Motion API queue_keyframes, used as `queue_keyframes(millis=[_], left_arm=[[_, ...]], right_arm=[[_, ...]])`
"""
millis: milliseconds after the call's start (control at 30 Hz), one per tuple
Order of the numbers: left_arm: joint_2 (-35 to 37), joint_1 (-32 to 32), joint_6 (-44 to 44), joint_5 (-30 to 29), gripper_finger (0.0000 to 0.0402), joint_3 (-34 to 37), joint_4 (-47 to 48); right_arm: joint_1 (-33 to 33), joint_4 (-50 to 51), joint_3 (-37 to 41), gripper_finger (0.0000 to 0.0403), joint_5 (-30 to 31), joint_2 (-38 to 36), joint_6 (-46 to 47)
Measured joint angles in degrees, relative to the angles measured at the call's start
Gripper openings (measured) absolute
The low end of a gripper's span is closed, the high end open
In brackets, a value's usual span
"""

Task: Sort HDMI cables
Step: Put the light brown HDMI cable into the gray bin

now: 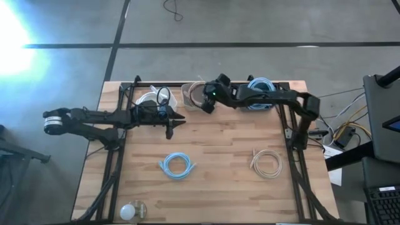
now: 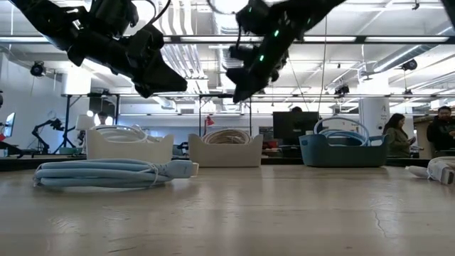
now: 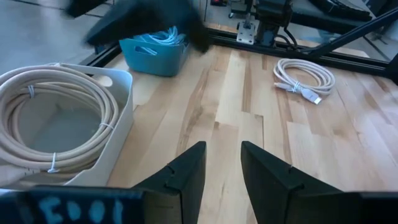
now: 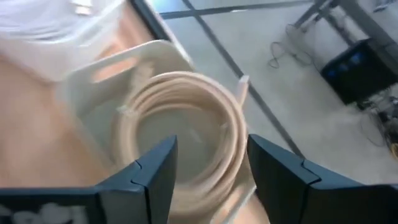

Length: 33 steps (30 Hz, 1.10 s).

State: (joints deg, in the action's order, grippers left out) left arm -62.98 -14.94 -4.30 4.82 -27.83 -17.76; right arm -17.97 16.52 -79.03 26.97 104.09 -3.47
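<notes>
Right end effector (image 1: 208, 100) is over the beige bin (image 1: 194, 95) at the back of the surface, fingers partly open, nothing between them. Wrist view shows a beige coil (image 4: 180, 124) lying in that bin directly below.

Left end effector (image 1: 170, 122) hangs just in front of the white bin (image 1: 150, 100), fingers parted a little, empty.

Blue bin (image 1: 259, 94) at back right already holds blue coils. Not yet sorted: a light blue coil (image 1: 177, 165) front centre and a beige coil (image 1: 267, 162) front right, well apart.

Risks as I see them:
- The binned beige coil's end sticks up near the rim; if I pull the right arm away low, a finger could snag it and drag the coil back out.
- The two arms are close together near the bins; reaching both for the loose coils at once could cross their paths.
- The loose coils lie flat, so a shallow grab may catch one loop and unravel the bundle.
</notes>
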Motion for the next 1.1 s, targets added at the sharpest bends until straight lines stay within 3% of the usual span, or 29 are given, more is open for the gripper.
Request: queue_keyframes(millis=[233, 400, 800, 1100], left_arm=[[-0.02, 0.0, -0.73, 0.0, 0.0131, 0.01, 0.52], [-0.02, 0.02, -0.87, 0.0, 0.0131, 0.01, 0.83], [-0.02, 0.02, -0.87, 0.0, 0.0131, 0.01, 0.86], [-0.02, 0.02, -1.81, 0.0, 0.0131, 0.01, 0.85]], right_arm=[[6.28, 20.63, 1.51, 0.0178, -0.01, -8.34, 15.55], [11.61, 30.62, 8.03, 0.0182, -1.79, -14.07, 26.12], [23.15, 31.27, 31.27, 0.0182, -22.32, -32.09, 59.9], [35.44, 31.08, 41.07, 0.0181, -28.1, -40.03, 86.52]])
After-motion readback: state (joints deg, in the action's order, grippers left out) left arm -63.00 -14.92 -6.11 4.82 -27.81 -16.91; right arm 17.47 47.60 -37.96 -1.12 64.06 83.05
